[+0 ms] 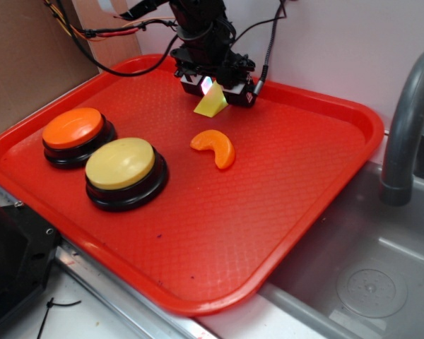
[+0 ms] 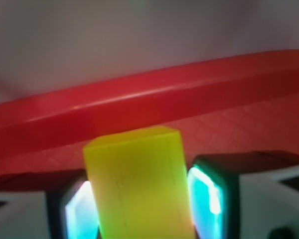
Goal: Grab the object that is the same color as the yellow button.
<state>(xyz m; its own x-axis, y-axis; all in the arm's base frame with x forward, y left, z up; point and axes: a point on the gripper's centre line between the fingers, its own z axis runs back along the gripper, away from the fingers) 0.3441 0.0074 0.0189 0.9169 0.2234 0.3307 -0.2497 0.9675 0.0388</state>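
Note:
The small bright yellow wedge (image 1: 210,104) rests on the red tray (image 1: 283,212) near its far rim. My gripper (image 1: 213,89) is down over it, with a finger on each side. In the wrist view the wedge (image 2: 139,184) fills the space between the two glowing pads (image 2: 207,196), and the jaws look closed against its sides. The pale-yellow domed button (image 1: 120,164) with a black base stands at the tray's front left, well away from the gripper.
An orange-topped button (image 1: 73,127) stands behind the yellow one. An orange crescent piece (image 1: 215,147) lies just in front of the wedge. The tray's far rim (image 2: 139,99) is close ahead. A metal sink (image 1: 367,282) and grey faucet (image 1: 406,120) are at the right.

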